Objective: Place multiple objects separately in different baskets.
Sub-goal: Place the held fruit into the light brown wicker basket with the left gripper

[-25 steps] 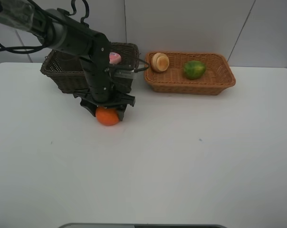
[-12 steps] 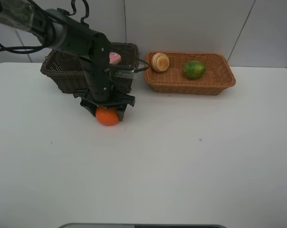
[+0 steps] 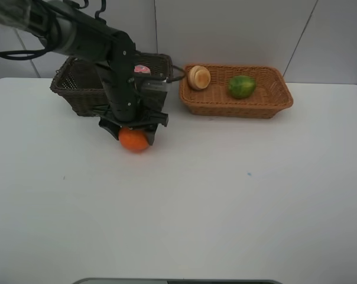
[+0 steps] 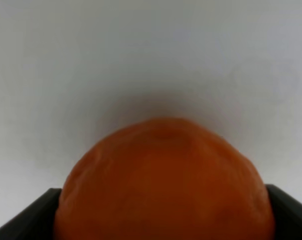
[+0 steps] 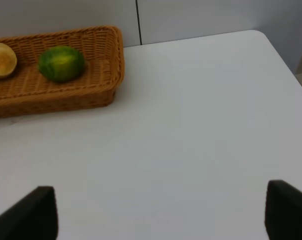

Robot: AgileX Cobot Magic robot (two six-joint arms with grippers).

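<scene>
**A:** Orange (image 3: 134, 140) sits between your left jaws (image 3: 133, 135), just in front of the dark basket (image 3: 78, 94). The wrist view shows the fruit filling the gap with a dark finger at each side. The jaws stand wide because the fruit is wide. I judge them clenched on it.

**B:** Why hold it so low over the counter (image 3: 226, 195)?

**A:** You come straight down on it, so the fingers straddle its widest part. That grip should keep a round thing from rolling out.

**B:** And the right arm?

**A:** Your right jaws (image 5: 161, 212) hang released over bare counter, holding nothing, well clear of the tan basket (image 3: 273, 100). That keeps them out of the left arm's path. The lime (image 3: 242, 86) and bread roll (image 3: 198, 77) lie in the tan basket. Something pink (image 3: 142, 69) shows in the dark one.

**B:** What changed from a second ago?

**A:** The arm and orange have shifted slightly up and toward the baskets. You seem to be starting the lift.
</scene>
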